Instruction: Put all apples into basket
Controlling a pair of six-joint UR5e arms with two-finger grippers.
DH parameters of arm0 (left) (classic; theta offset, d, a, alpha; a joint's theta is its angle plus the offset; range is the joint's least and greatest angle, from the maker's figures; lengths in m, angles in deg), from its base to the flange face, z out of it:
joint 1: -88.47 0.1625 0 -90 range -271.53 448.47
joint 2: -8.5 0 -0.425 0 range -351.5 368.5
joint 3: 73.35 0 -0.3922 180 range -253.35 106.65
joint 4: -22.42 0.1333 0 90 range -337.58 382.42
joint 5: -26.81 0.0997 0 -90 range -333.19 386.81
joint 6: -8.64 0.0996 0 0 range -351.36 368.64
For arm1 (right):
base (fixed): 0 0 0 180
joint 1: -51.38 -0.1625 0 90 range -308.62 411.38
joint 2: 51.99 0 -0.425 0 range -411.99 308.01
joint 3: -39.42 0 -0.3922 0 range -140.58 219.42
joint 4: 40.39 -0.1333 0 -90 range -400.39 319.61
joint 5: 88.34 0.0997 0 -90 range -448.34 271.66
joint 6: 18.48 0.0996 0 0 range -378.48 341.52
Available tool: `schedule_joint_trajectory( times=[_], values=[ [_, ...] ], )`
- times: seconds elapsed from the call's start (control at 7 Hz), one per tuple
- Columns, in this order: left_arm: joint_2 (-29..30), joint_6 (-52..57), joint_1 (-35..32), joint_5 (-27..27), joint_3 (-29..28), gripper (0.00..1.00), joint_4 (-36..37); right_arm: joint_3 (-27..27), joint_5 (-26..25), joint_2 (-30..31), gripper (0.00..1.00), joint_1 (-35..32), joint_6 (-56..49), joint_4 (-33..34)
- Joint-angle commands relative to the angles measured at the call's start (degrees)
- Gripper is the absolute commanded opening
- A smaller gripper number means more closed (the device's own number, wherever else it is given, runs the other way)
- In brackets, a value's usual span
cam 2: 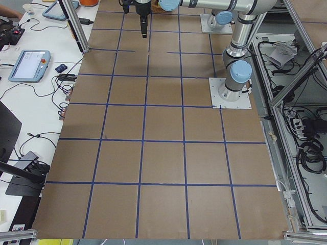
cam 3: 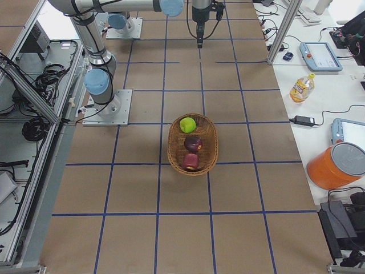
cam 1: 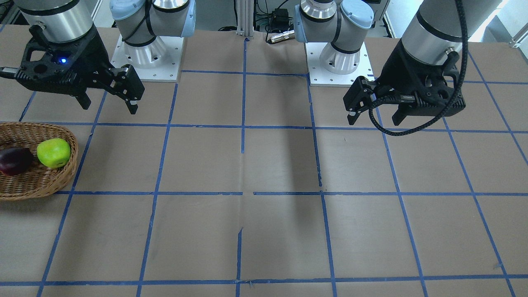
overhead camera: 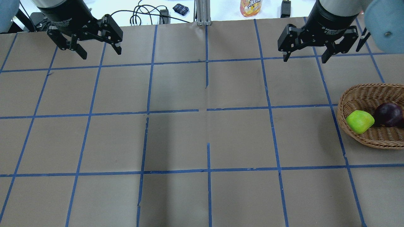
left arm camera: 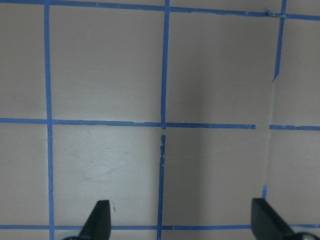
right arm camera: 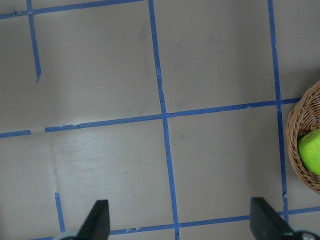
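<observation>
Three apples (cam 3: pixel 193 142) in basket (cam 3: pixel 212 137); left gripper (overhead camera: pixel 101 54) and right gripper (overhead camera: pixel 304 60) both spread, empty; task judged complete, no further grasp needed.

Even, diffuse light from above fills every view, so the brown bench (overhead camera: pixel 240 138) carries only soft shadows: a broad dim band down its middle in the overhead and front-facing views, and a faint dark patch beside the basket (cam 1: pixel 41 185). Daylight blows out the overhead view's far top edge and the front view's top right corner. Both wrist views look slightly soft and low in contrast.
</observation>
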Motion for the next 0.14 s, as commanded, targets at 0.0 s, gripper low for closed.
schedule_joint_trajectory(
  times=[0.0],
  values=[
    [0.1, 0.0, 0.0, 0.0, 0.0, 1.0, 0.0, 0.0, -0.1, -0.1, 1.0, 0.0, -0.1, 0.0]
  ],
)
